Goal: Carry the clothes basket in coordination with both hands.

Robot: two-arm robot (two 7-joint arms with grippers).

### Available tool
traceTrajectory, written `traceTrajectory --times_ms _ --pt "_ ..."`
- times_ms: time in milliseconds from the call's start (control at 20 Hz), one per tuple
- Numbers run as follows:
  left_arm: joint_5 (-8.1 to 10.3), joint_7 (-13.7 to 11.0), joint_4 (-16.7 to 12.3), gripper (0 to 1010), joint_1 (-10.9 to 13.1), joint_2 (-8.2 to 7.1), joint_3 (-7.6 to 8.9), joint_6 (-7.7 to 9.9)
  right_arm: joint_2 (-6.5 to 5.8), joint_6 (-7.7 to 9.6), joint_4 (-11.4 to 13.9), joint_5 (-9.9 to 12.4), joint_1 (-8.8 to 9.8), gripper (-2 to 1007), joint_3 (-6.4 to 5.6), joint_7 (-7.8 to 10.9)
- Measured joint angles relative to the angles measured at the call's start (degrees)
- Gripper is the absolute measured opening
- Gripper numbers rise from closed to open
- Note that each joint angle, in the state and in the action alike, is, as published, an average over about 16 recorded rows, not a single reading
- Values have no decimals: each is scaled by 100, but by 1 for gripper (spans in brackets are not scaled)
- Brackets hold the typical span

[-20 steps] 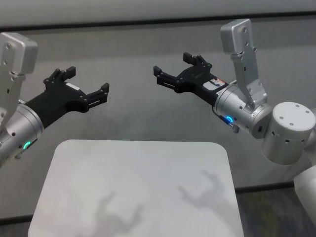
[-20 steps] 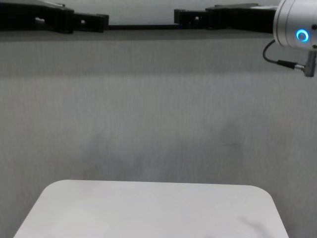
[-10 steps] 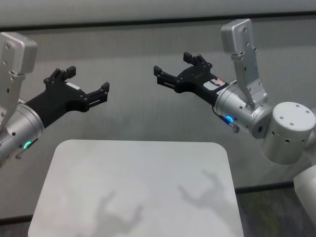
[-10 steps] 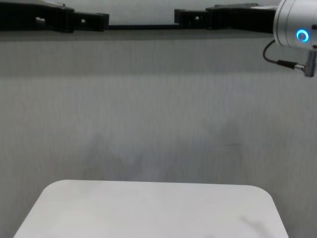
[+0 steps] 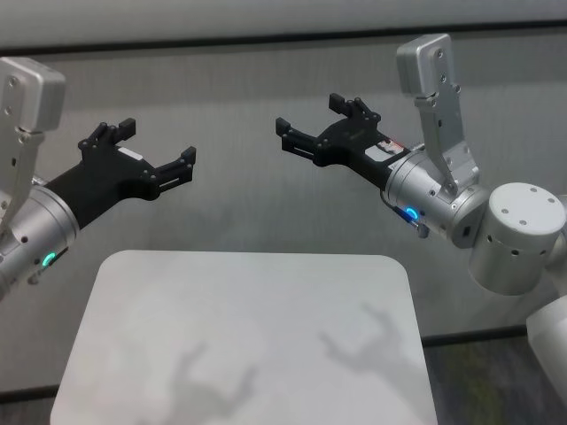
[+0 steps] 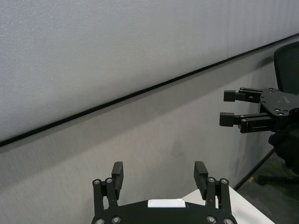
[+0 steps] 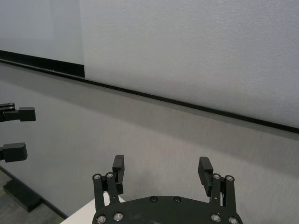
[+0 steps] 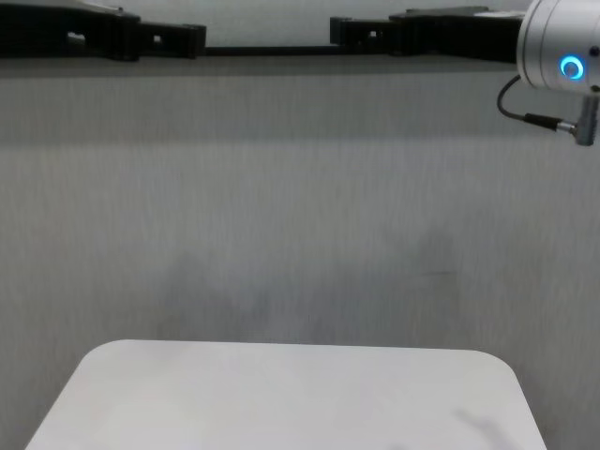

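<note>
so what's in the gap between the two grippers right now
Nothing. In the head view the left gripper and right gripper face each other, open, above the white table, with only grey wall behind. No basket shows in any view.

white rounded table [image 5: 239, 336], near; grey wall panel [image 5: 248, 204] behind, black strip [image 6: 140, 93] above it; black office chair [image 6: 287, 60], far right.

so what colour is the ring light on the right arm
Glowing blue, on the right arm's ring light; the chest view shows it best.
</note>
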State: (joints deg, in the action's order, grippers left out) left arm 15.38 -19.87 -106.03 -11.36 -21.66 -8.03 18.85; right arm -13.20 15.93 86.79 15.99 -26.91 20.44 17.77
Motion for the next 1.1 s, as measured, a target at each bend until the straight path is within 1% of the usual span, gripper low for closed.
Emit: traceTrajectory --times_ms 1100 --pt "6 -3 8 1002 -4 11 8 1 8 -9 -9 -1 -2 1001 -7 5"
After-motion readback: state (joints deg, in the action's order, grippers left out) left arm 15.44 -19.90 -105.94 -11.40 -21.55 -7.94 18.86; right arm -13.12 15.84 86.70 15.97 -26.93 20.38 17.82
